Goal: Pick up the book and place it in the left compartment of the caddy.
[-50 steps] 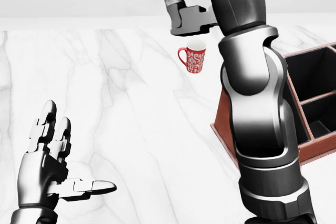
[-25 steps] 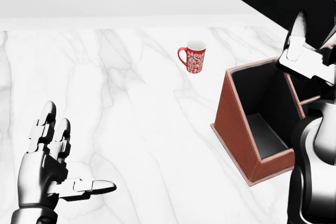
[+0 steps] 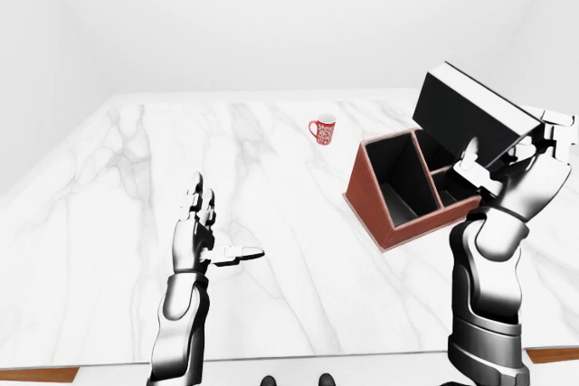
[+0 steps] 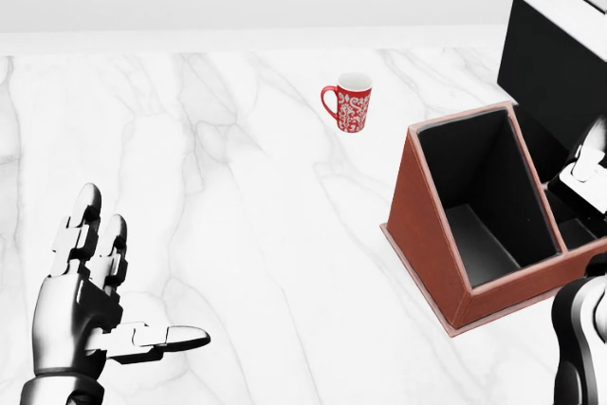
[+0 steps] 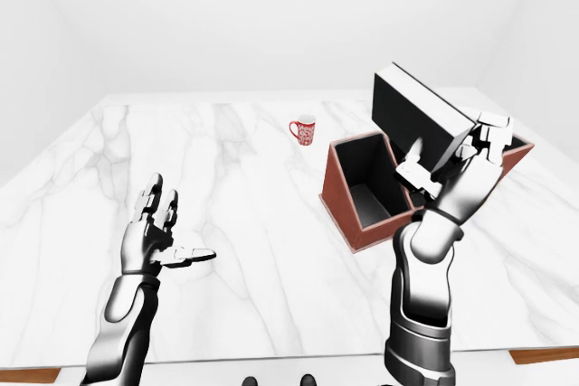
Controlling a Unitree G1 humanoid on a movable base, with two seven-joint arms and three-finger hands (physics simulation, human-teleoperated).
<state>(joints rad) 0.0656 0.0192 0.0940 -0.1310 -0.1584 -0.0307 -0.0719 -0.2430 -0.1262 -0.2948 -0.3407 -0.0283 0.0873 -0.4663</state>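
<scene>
My right hand (image 3: pixel 512 149) is shut on the book (image 3: pixel 466 117), a black volume with a white page edge. It holds the book tilted in the air above the right part of the reddish-brown caddy (image 4: pixel 425 234). The caddy's big left compartment (image 4: pixel 479 206) stands open and dark, with nothing in it; the book's lower edge hangs over the smaller compartments to its right. My left hand (image 4: pixel 133 277) is open, palm facing inward, low at the left of the head view, far from the caddy.
A red patterned mug (image 4: pixel 349 103) stands upright on the white marble table (image 4: pixel 237 187), up and to the left of the caddy. The table's near edge (image 3: pixel 271 357) runs along the bottom of the eye views.
My right arm has swung with the book from the top middle of the head view to the right, over the caddy, and no longer hides its left compartment. The left hand has not moved.
</scene>
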